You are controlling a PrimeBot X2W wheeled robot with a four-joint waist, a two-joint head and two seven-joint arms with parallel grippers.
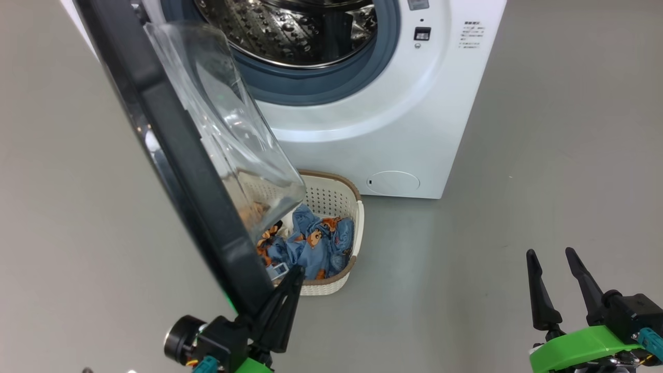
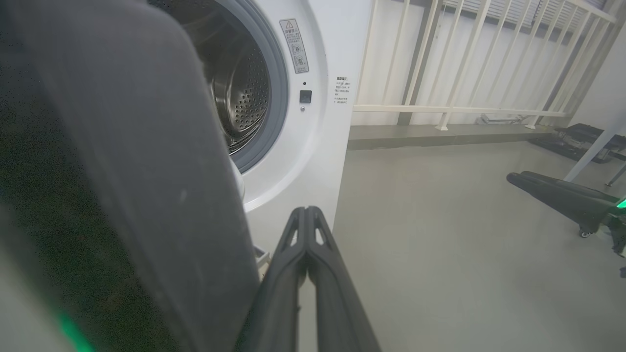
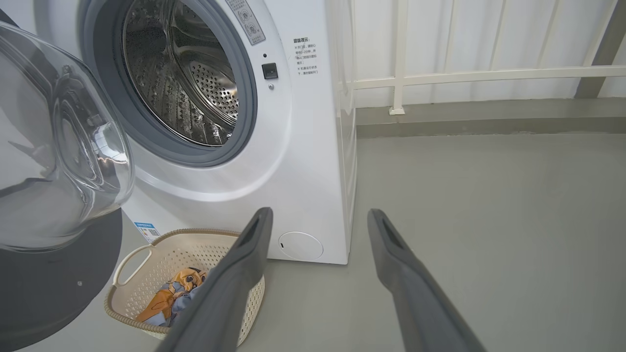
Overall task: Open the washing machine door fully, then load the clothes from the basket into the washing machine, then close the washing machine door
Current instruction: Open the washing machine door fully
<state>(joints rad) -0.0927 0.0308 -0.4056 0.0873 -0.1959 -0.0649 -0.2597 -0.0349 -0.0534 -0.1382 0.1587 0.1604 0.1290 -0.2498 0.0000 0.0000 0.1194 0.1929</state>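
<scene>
- The washing machine door (image 1: pixel 181 155) stands open on my left: a glossy black rim around a clear, bulging glass bowl.
- Behind it, the white washing machine (image 1: pixel 362 134) shows its perforated steel drum (image 1: pixel 290 31) and blue-grey gasket (image 1: pixel 311 85).
- The cream perforated basket (image 1: pixel 357 207) sits on the floor (image 1: pixel 466 259) before the machine, holding crumpled light-blue clothes (image 1: pixel 316 243).
- Left gripper (image 1: pixel 295 272): jaws pressed together, empty, just beside the door's lower rim.
- Right gripper (image 1: pixel 550 253): jaws spread wide, empty.
</scene>
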